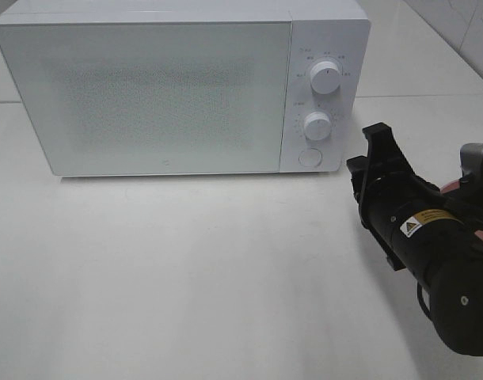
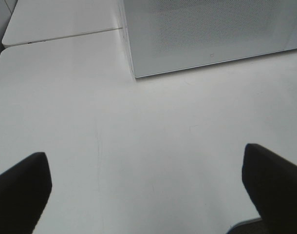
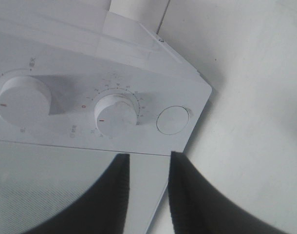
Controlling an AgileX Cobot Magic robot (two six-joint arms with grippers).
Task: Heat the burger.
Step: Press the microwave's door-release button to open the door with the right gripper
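Observation:
The burger is out of view in all three frames. A white microwave [image 1: 146, 95] stands at the back of the table with its door shut. My right gripper [image 1: 367, 150] hovers just right of the microwave's lower front corner, close to the control panel. In the right wrist view its black fingers [image 3: 148, 158] stand a narrow gap apart with nothing between them, pointing below the lower knob [image 3: 117, 114] and the round button [image 3: 172, 120]. My left gripper [image 2: 143, 153] is wide open over bare table in front of the microwave [image 2: 212, 34].
The control panel carries an upper knob [image 1: 326, 79], a lower knob [image 1: 317, 125] and a round button [image 1: 309, 157]. White tabletop [image 1: 186, 269] stretches in front of the microwave. A seam between table sections [image 2: 65, 36] runs behind its left side.

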